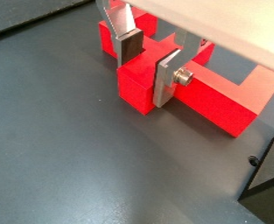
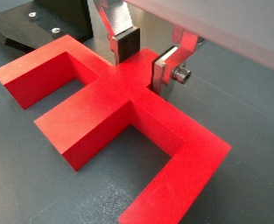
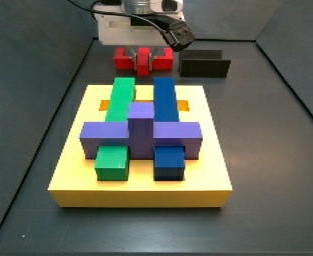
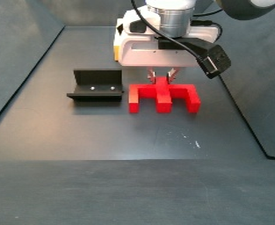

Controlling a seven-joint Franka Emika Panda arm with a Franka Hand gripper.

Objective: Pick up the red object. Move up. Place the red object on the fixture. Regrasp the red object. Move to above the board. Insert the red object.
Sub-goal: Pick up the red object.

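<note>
The red object (image 4: 163,97) lies flat on the dark floor, its prongs pointing away from the gripper, and it also shows in a side view (image 3: 160,62). My gripper (image 4: 163,77) is down over it. In both wrist views the silver fingers stand either side of the narrow stem (image 1: 137,92), with the pads against its sides (image 2: 104,114). The gripper (image 1: 147,66) (image 2: 146,57) is closing on the red object, which still rests on the floor. The fixture (image 4: 95,86) (image 3: 206,66) (image 2: 34,22) stands close beside the piece. The board (image 3: 139,190) lies apart from the gripper.
The yellow board carries a green block (image 3: 119,100), a blue block (image 3: 164,100) and a purple block (image 3: 139,130) across them. Dark walls (image 4: 22,79) ring the floor.
</note>
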